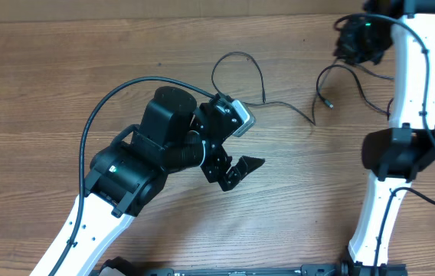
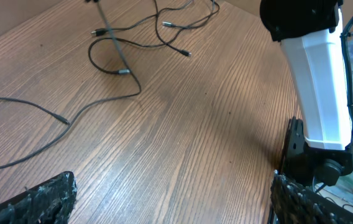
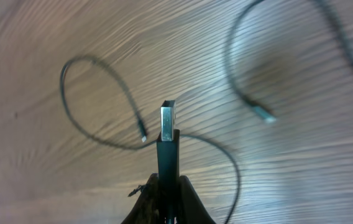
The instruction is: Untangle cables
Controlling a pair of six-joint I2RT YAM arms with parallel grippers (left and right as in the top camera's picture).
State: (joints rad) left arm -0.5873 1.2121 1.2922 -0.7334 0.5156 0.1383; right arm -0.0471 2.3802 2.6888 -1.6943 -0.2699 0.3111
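Progress looks partial. On the wooden table (image 1: 64, 69) one cord (image 1: 263, 83) already lies alone as an open loop at mid-table. Towards the far right edge the other cables (image 2: 117, 53) cross each other loosely and need parting. The right gripper (image 3: 167, 186) is clamped on a USB plug (image 3: 168, 124), lifted above the tabletop. The plug's long axis runs in line with the fingers, and its silvery tip points straight out from the wrist. The left gripper (image 1: 239, 170) hovers near the centre, jaws spread wide and empty, facing the crossed cords.
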